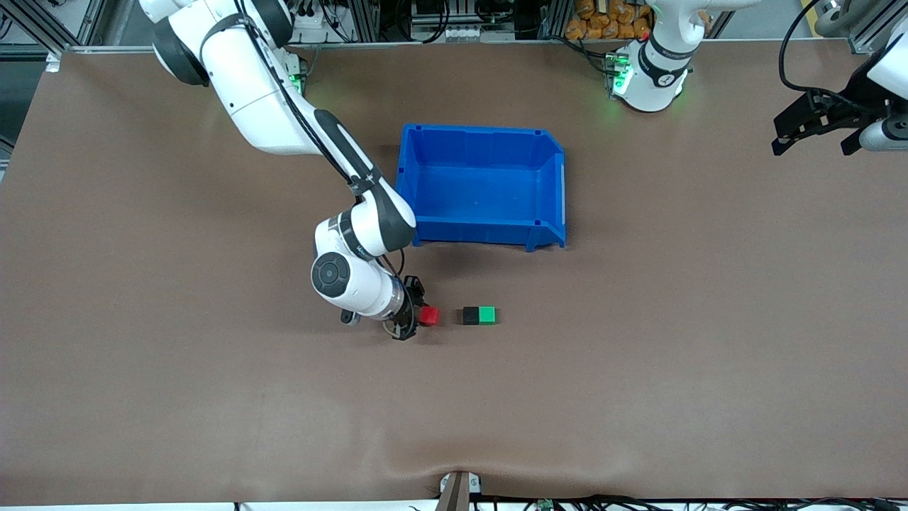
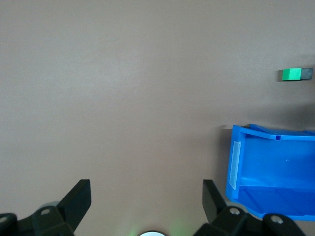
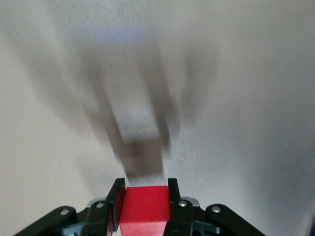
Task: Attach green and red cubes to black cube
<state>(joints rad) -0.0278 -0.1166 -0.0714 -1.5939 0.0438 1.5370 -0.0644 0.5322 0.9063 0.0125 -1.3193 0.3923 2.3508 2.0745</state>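
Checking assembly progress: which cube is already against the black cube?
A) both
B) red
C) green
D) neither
C: the green cube sits flush against the black cube on the table, while the red cube is apart from them, clamped in the right gripper toward the right arm's end; the left gripper waits open at the left arm's end of the table.
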